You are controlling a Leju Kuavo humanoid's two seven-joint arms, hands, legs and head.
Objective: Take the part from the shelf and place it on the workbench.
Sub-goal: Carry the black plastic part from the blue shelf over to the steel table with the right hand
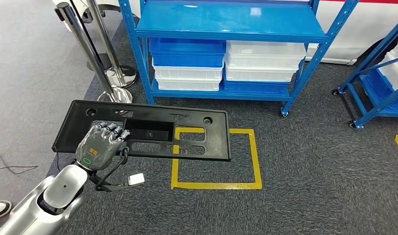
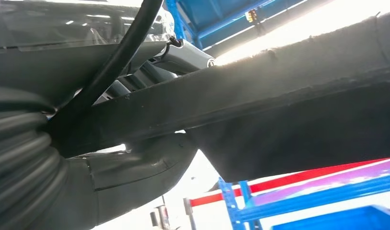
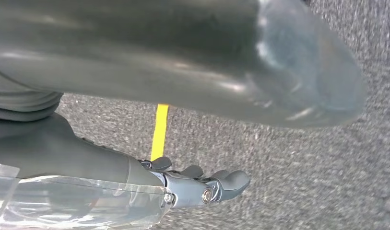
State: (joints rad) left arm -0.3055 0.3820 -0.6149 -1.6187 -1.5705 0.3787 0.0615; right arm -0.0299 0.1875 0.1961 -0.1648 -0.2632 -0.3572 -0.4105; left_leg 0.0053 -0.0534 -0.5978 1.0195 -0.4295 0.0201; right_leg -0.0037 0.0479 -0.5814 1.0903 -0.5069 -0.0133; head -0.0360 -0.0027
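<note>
Now gripping the long black part [image 1: 152, 132] with the left hand [image 1: 100, 147], fingers hooked over the near edge beside a rectangular cut-out, thumb tucked underneath as seen from the left wrist. Held flat and level above the grey carpet [image 1: 309, 161], clear of the blue shelf [image 1: 226, 29], its right end hanging over a corner of the yellow taped square [image 1: 258, 161]. Behind it, blue and white bins [image 1: 226, 66] stacked on the shelf's lower tier. Off to the left, two chrome posts [image 1: 96, 54] on round bases. Over on the right wrist view, right hand [image 3: 202, 184] hanging above the carpet with nothing in it, fingers lightly curved and apart, a strip of yellow tape [image 3: 159, 129] beyond it.
</note>
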